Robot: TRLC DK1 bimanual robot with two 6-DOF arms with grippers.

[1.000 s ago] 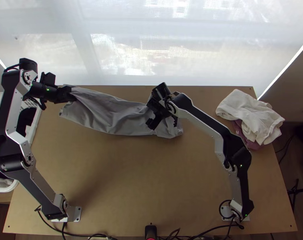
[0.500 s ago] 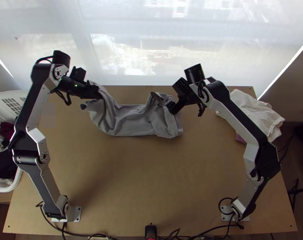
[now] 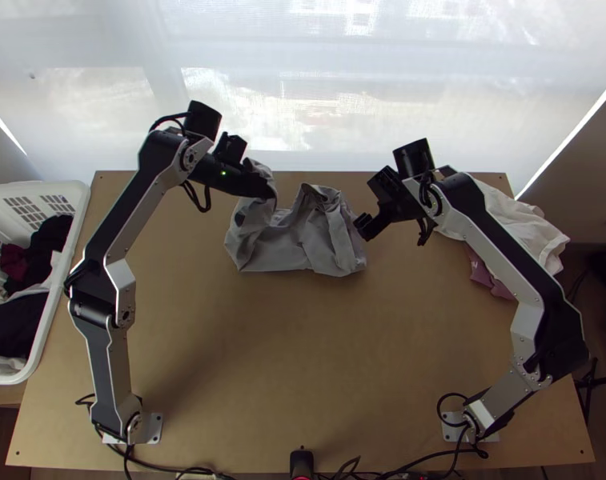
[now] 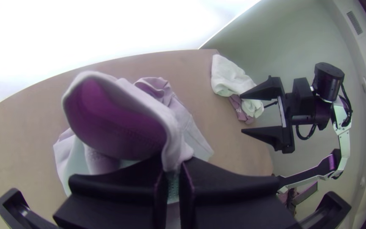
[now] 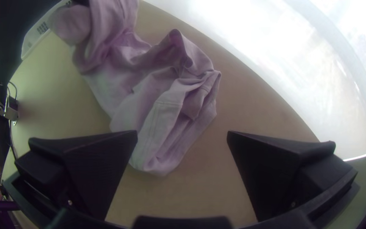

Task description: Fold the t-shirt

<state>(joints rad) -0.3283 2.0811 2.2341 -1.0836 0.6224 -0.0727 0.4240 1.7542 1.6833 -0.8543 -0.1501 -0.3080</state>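
Light wood tabletop [image 3: 303, 360] before me, with the grey t-shirt [image 3: 298, 244] bunched near its far edge. The left gripper [image 3: 268, 190] pinches one raised end; beside the cloth, the right gripper [image 3: 365, 226] hangs wide.

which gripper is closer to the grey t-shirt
Left. The left gripper pinches the grey t-shirt at its raised end; the right gripper is open beside the opposite end, holding none of it.

T-shirt [image 3: 303, 244]: in left gripper [image 3: 270, 190], left of right gripper [image 3: 363, 227]
Basket [image 3: 78, 216]: left of both
Garments [image 3: 527, 232]: right of both, on table [image 3: 303, 360]
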